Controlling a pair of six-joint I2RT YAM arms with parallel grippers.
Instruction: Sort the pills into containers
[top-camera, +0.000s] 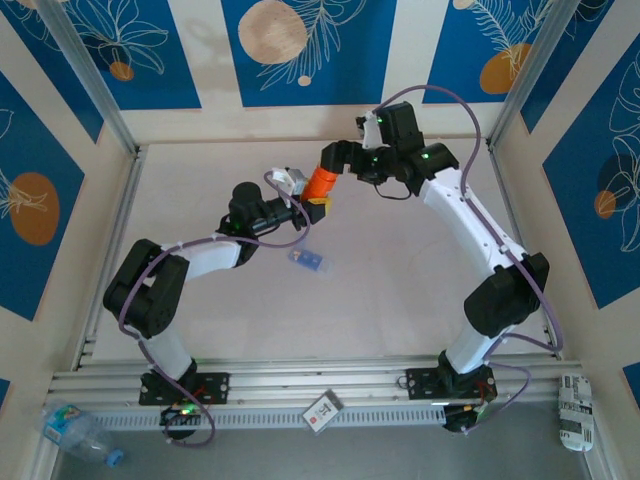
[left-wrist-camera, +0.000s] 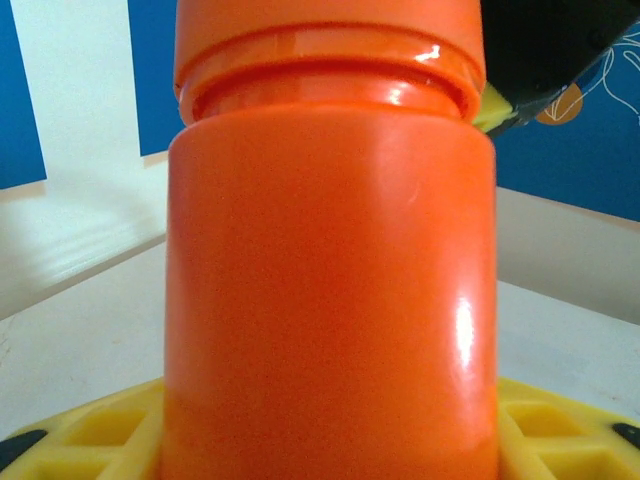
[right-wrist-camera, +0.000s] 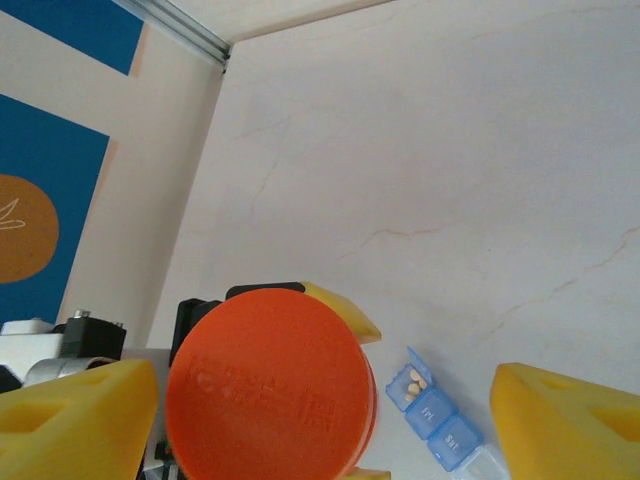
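obstacle: orange cylindrical plastic bottle (top-camera: 322, 184), far middle | obstacle: small translucent blue plastic box with compartments (top-camera: 308, 259), on the pale surface (top-camera: 400, 290) near bottle | free: bare surface right of box, also far-left corner

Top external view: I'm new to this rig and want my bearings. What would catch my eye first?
The bright orange bottle stands out near the far middle, gripped by the left gripper, with the right gripper open at its cap. Nearer on the white table lies the small blue pill box, one compartment open with pale pills inside.
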